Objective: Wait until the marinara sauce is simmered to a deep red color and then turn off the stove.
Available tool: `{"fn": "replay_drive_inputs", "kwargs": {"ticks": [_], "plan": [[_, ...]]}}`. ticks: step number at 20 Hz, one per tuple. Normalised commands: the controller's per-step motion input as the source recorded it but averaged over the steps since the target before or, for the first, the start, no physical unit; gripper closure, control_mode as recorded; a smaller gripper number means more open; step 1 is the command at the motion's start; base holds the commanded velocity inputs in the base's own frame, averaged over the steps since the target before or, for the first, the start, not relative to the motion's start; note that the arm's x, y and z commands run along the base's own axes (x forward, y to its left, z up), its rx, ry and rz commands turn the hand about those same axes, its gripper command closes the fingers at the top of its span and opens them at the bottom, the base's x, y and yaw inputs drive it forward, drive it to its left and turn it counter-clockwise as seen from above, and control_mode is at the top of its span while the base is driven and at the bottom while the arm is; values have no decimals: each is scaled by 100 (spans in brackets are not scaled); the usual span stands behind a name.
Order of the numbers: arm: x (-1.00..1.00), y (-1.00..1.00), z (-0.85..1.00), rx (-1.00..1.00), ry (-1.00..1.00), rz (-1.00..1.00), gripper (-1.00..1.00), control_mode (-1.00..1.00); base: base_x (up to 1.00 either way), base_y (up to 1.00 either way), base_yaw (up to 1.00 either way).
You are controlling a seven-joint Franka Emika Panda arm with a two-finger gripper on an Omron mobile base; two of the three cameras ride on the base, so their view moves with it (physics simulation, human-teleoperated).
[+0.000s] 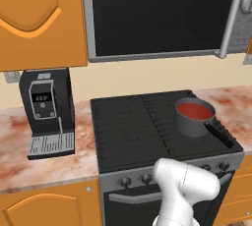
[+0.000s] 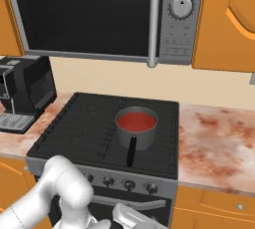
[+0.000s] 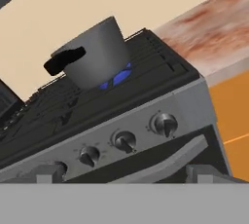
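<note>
Partly hidden: stove (image 1: pixel 147 122) knobs behind arm.

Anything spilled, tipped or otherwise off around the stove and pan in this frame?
Nothing stands out. The saucepan sits upright on the stove over a blue flame, the marinara sauce lies level inside it, and no sauce shows on the grates or the counter.

A smooth, glossy white arm (image 1: pixel 186 185) of rounded, bulbous segments, with faint dashed seam lines.

Red marinara sauce (image 1: pixel 195 110) in grey pan, stove (image 1: pixel 133 127) front-R burner, flame on.
</note>
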Motion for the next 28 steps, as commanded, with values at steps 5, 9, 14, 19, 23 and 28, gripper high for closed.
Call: {"fn": "replay_drive_inputs", "kwargs": {"ticks": [5,9,14,19,23,28], "plan": [[11,0,-6,0,-13,0,-100,-100,0,0,0],[18,0,-3,0,-10,0,-100,-100,0,0,0],[18,0,-7,0,-8,0,-100,-100,0,0,0],[12,0,-12,0,-4,0,-100,-100,0,0,0],[10,0,-18,0,0,0,-100,-100,0,0,0],[26,0,-8,0,0,0,-100,-100,0,0,0]]}}
